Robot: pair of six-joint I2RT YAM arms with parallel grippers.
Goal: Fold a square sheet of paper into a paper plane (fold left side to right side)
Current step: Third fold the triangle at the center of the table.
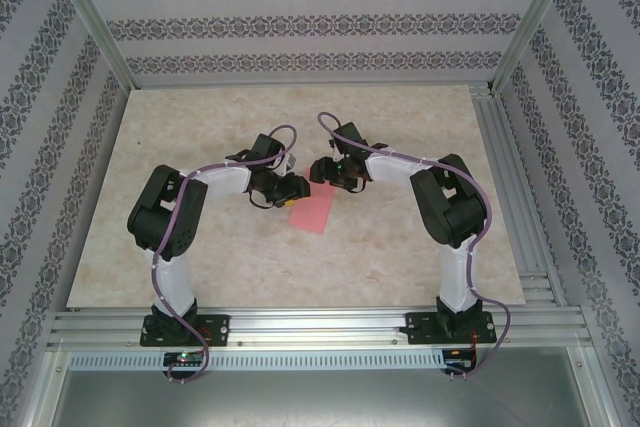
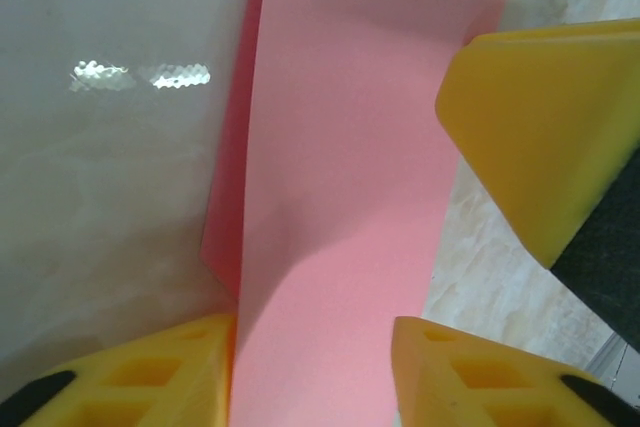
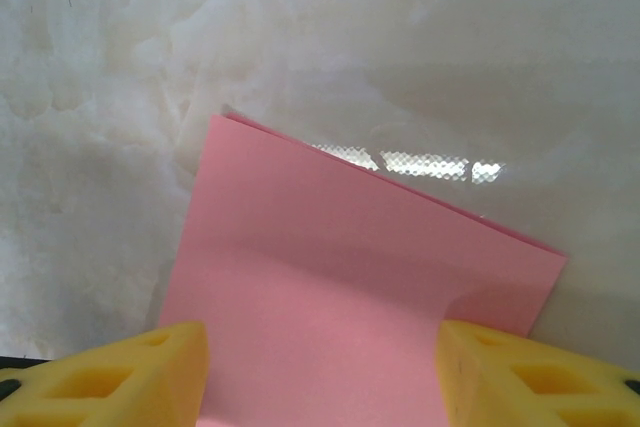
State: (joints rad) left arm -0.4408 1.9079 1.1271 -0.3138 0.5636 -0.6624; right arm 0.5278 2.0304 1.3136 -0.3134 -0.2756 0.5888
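**Both sides straddle the square sheet of paper (image 1: pixel 310 213)**

We see it folded, lying midway across the tabletop (image 1: pixel 190 137). The left fingers (image 2: pixel 150 377) stand apart with the sheet running between them; the right fingers (image 3: pixel 130 372) are spread open, flanking its far end.

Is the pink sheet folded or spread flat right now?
Folded. The pink sheet lies doubled: a darker under-layer peeks out along its left edge, and the right wrist view shows two edges at its far corner.
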